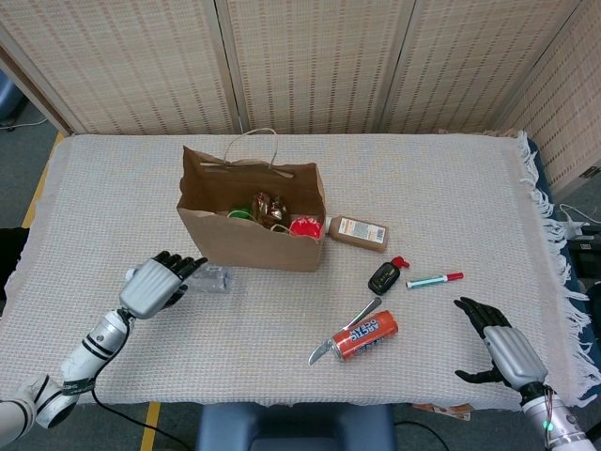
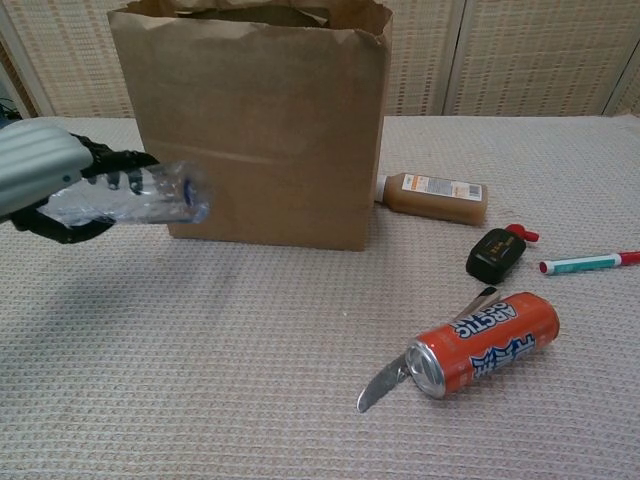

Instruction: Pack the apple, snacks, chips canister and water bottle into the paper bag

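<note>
The left robot hand point(image 1: 155, 285) has its fingers wrapped around the water bottle point(image 1: 210, 278) and holds it clear of the surface point(image 1: 451, 188), roughly horizontal, near the front-left corner. In the chest view the bottle point(image 2: 130, 194) hangs just beside the front wall of the paper bag point(image 1: 249, 240), below the bag's rim. The right robot hand point(image 1: 496, 343) holds nothing; its fingers are spread, and it hovers near the front-right corner of the surface.

Handling notes for the bottle:
- The body is clear thin plastic. It will probably flex under pressure and may be slippery.
- It looks empty or nearly so, hence light; this is a judgement, not a certainty.
- The best hold is around the mid-body, with the fingers encircling it, as at present. Avoid squeezing hard enough to buckle the wall.

The bag stands upright and open toward the rear-left of the surface, with snacks point(image 1: 268, 209) already inside. It is soft paper and can tip or crumple if struck.

The orange canister point(image 1: 366, 335) lies on its side near the front edge, not yet packed.
</note>
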### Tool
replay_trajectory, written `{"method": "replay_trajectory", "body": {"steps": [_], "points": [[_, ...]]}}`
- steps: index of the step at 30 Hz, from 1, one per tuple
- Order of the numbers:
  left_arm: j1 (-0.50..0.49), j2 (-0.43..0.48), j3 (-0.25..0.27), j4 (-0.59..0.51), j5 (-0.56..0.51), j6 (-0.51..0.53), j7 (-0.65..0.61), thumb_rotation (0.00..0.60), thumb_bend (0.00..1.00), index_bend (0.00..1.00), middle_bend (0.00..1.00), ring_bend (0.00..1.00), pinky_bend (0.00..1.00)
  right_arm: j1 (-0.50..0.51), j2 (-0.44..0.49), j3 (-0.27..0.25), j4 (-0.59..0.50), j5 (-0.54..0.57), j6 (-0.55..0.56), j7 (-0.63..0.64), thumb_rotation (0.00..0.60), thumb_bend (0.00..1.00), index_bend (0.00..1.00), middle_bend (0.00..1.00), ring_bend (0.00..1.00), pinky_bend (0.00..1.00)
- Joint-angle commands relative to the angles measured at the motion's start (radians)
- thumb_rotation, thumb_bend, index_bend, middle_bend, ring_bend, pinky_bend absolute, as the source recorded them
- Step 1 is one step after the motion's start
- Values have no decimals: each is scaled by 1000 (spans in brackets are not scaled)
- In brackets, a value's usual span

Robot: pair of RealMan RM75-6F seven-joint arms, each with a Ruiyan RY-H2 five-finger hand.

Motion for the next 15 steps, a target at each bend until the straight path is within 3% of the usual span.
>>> {"method": "replay_trajectory", "body": {"steps": [1, 9, 15], "points": [[82, 59, -148, -84, -202, 57, -57, 600, 636, 676, 679, 629, 691, -1, -3, 0, 0, -3, 3, -5, 600, 0, 0, 0, 0, 0], [83, 125, -504, -461, -633, 7, -151, 600, 636, 680, 679, 626, 662, -2, -15, 2, 3, -3, 10, -22, 600, 0, 0, 0, 0, 0], [7, 150, -632, -609, -713, -8, -98, 600, 636, 681, 679, 623, 658, -3, -16, 2, 6, -9, 13, -19, 600, 1, 0, 0, 0, 0]]}}
